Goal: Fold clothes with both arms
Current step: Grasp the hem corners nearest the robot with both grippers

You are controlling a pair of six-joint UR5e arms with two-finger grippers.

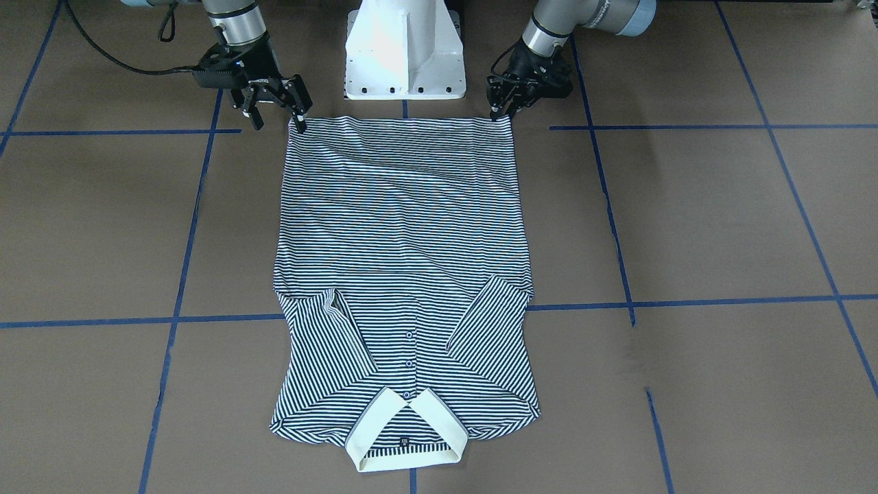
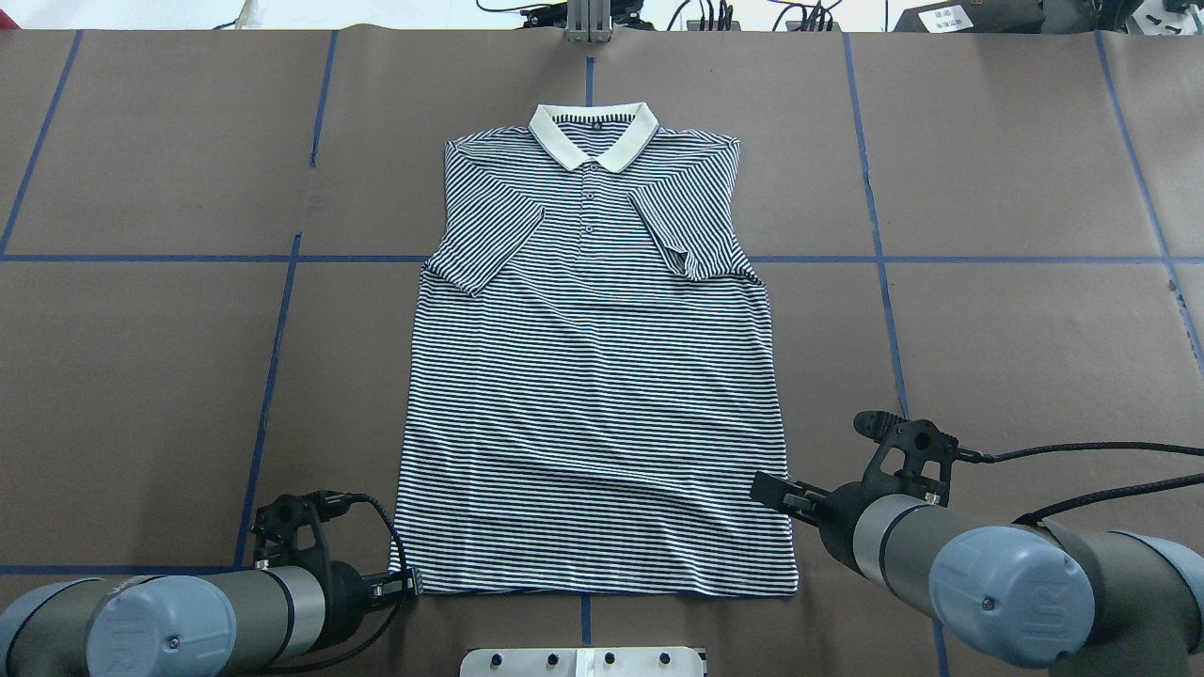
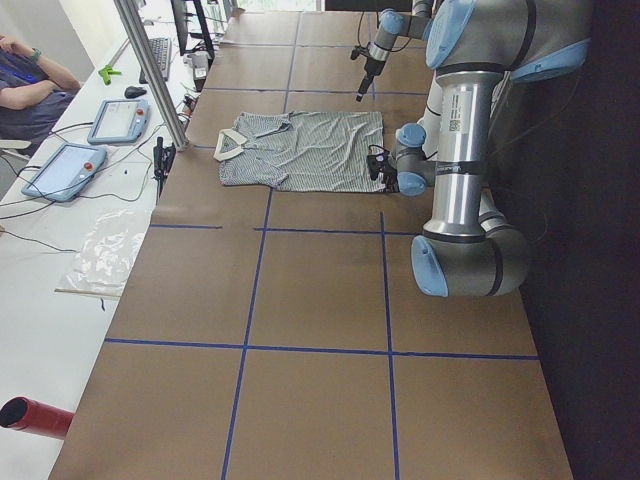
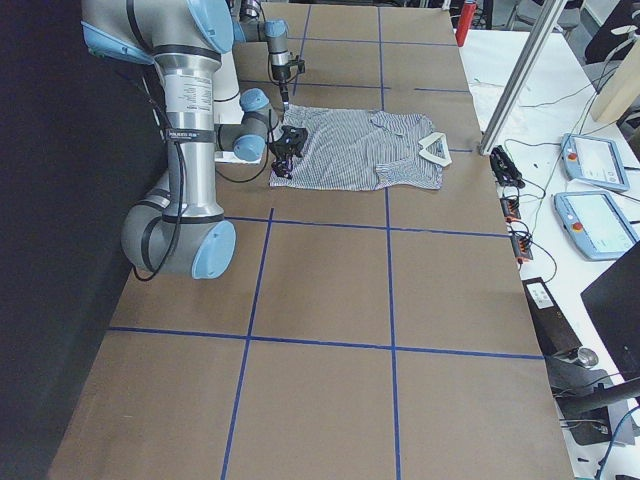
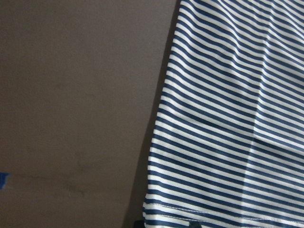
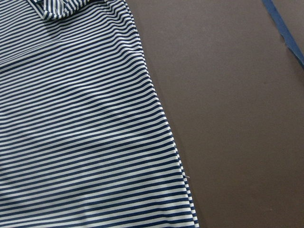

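Observation:
The striped polo shirt [image 1: 405,226] lies flat and face up on the brown table, sleeves folded in over the chest, cream collar [image 2: 593,136] at the far end from the robot. Its hem runs along the robot's side. My left gripper [image 1: 503,113] sits at the hem's corner on my left [image 2: 411,585], fingers slightly apart. My right gripper [image 1: 278,123] is open, its fingers above the other hem corner. Both wrist views show striped cloth [image 5: 228,118] [image 6: 80,118] and bare table, with fingertips only at the bottom edge of the left one.
The white pedestal base [image 1: 405,55] stands just behind the hem. Blue tape lines [image 1: 182,274] grid the brown table. Beyond the table's far edge are a metal post [image 3: 150,70], teach pendants [image 3: 65,170], cables and a seated person [image 3: 30,90].

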